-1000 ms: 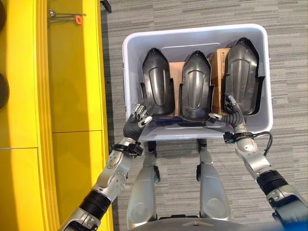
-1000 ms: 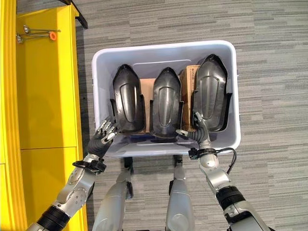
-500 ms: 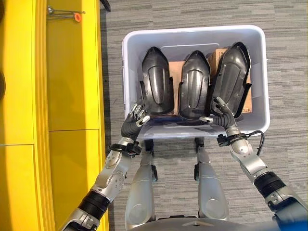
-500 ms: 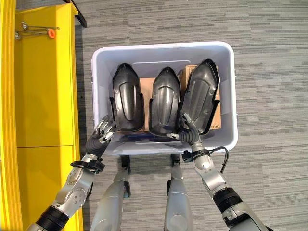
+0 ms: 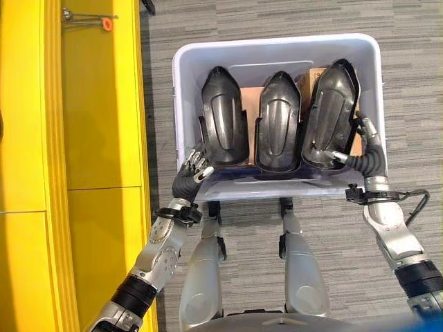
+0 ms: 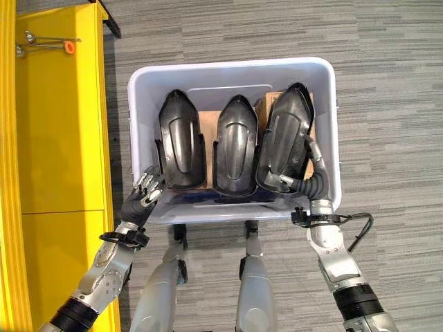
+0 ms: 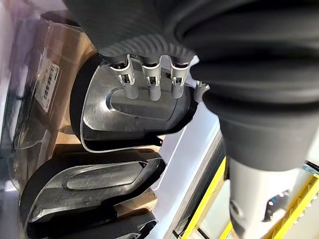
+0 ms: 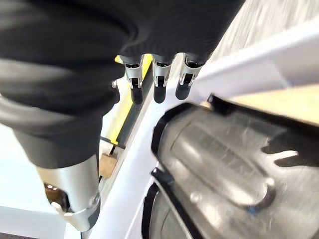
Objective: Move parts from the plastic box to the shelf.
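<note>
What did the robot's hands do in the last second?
The right hand tipped the right-most black part over against the middle part, then slid round to its outer edge. The left hand stayed at the box rim, and the left part stayed put.

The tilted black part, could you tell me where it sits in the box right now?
The tilted part is rightmost of three in the box, leaning on the middle part, with the right hand at its outer edge.

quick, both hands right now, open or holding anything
Left hand: open, holding nothing, at the white plastic box's near-left corner.
Right hand: open, holding nothing, at the outer edge of the rightmost black moulded plastic part.
</note>
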### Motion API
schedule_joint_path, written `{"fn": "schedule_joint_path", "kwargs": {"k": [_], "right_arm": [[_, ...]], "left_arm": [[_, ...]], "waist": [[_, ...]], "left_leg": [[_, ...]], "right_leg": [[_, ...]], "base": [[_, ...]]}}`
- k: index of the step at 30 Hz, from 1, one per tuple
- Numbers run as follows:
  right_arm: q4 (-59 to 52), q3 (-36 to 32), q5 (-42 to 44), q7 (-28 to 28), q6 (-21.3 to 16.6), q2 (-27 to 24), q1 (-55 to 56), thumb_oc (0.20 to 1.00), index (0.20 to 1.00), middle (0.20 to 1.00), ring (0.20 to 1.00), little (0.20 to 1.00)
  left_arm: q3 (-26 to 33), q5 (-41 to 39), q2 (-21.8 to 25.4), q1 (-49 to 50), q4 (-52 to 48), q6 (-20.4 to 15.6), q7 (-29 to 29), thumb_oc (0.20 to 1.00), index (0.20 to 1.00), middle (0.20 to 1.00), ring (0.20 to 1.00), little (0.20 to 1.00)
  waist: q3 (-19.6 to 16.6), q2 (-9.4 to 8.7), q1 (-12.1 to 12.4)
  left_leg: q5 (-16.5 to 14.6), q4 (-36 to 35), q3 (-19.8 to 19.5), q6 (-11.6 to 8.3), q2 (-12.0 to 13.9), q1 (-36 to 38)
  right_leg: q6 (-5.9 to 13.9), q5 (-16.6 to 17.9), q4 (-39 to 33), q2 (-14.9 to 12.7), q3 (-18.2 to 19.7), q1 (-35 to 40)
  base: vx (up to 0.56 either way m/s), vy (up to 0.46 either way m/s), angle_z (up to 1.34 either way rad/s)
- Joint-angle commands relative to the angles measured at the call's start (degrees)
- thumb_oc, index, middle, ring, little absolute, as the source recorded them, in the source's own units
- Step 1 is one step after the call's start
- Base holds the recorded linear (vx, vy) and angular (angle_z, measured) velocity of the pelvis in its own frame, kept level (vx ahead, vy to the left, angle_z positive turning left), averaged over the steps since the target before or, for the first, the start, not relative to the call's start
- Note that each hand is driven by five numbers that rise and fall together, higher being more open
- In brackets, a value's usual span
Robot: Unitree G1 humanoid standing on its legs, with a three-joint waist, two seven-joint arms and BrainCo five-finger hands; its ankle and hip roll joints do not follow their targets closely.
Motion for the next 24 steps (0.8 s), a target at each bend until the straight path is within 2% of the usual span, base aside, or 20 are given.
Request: {"fn": "schedule_joint_path", "kwargs": {"k": [1, 11, 16, 19, 24], "right_arm": [[-2.80, -1.77, -2.35, -3.50, -4.00, -1.56, 0.43, 1.000, 1.000, 1.000, 1.000, 1.000], [-6.25, -5.88, -2.86, -6.84, -5.10, 0.02, 2.54, 1.000, 1.000, 1.000, 1.000, 1.000], [-3.00, -2.83, -0.28, -7.42, -4.92, 2.11, 0.37, 1.000, 1.000, 1.000, 1.000, 1.000], [3.99, 0.35, 4.08, -9.13, -4.84, 5.03, -4.33, 1.000, 1.000, 1.000, 1.000, 1.000], [8.31, 1.84, 6.85, -9.99, -4.67, 6.79, -7.24, 1.000, 1.000, 1.000, 1.000, 1.000]], "left_arm": [[2.00, 2.02, 1.61, 2.22, -3.79, -3.18, -0.50, 1.000, 1.000, 1.000, 1.000, 1.000], [2.41, 1.92, 1.78, 3.05, -4.64, -3.27, 0.07, 1.000, 1.000, 1.000, 1.000, 1.000], [1.78, 1.81, 1.79, 2.51, -4.55, -3.45, 0.86, 1.000, 1.000, 1.000, 1.000, 1.000], [0.81, 1.55, 1.47, 1.93, -3.96, -3.74, 1.67, 1.000, 1.000, 1.000, 1.000, 1.000], [0.30, 1.16, 1.34, 1.40, -4.11, -3.77, 2.40, 1.000, 1.000, 1.000, 1.000, 1.000]], "waist": [[-3.43, -1.35, -0.13], [-3.53, -1.71, -0.66], [-3.34, -1.37, -0.43], [-3.29, -0.87, 0.25], [-3.21, -0.57, 0.70]], "left_leg": [[-4.76, 6.33, -0.99, -0.48, 2.00, -1.47], [-5.02, 6.57, -0.83, -0.49, 2.14, -1.54], [-4.96, 6.82, -0.96, -0.44, 2.02, -1.96], [-4.85, 6.93, -0.99, -0.40, 1.73, -2.24], [-4.64, 6.79, -1.26, -0.31, 1.58, -2.48]], "right_leg": [[1.48, -4.70, 11.17, -2.62, 1.68, -4.66], [1.48, -4.81, 11.30, -2.24, 1.91, -4.82], [1.37, -4.75, 11.30, -2.38, 1.86, -4.97], [1.21, -4.71, 11.28, -2.48, 1.70, -4.94], [1.12, -4.65, 11.31, -2.57, 1.52, -4.97]], "base": [[0.00, 0.000, 0.00], [0.00, -0.001, 0.00], [0.00, 0.000, 0.00], [0.00, 0.000, 0.00], [0.00, -0.001, 0.01]]}}
